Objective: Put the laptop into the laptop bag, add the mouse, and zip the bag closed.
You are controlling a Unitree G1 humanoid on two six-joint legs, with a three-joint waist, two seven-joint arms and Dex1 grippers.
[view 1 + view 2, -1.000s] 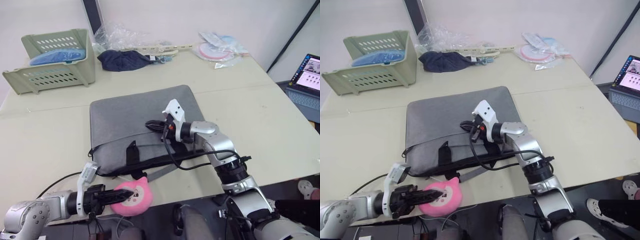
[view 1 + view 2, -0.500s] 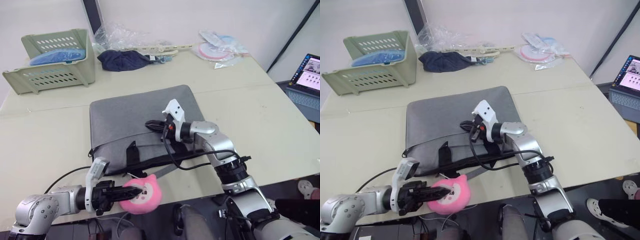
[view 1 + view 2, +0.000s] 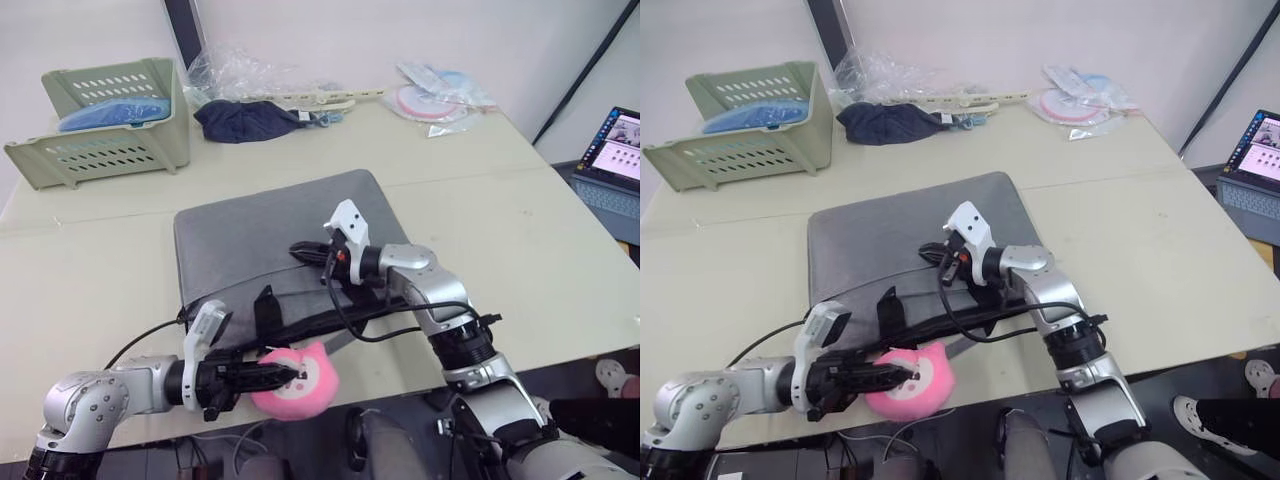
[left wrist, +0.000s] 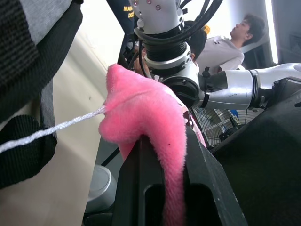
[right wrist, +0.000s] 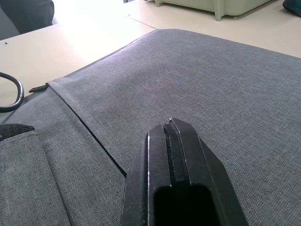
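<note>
The grey laptop bag (image 3: 250, 230) lies flat in the middle of the table, its black handles (image 3: 265, 305) toward the front edge. My right gripper (image 3: 298, 250) is shut with nothing in it, its tips (image 5: 170, 123) resting low over the bag's top face near the zipper seam. At the table's front edge, just in front of the handles, my left gripper (image 3: 285, 375) is shut on a round pink plush toy (image 3: 308, 372), seen close up (image 4: 141, 113) between the fingers. The laptop and the mouse are out of view.
A green basket (image 3: 100, 120) stands at the back left, with a dark cloth (image 3: 245, 120) and plastic wrapping (image 3: 240, 70) behind the bag. Packets (image 3: 435, 95) lie at the back right. An open laptop (image 3: 615, 165) sits off the table's right side. A person (image 4: 225, 44) shows behind.
My left gripper has carried the pink plush toy to the right along the table's front edge, closer to the bag's handles. The right gripper has stayed on the bag.
</note>
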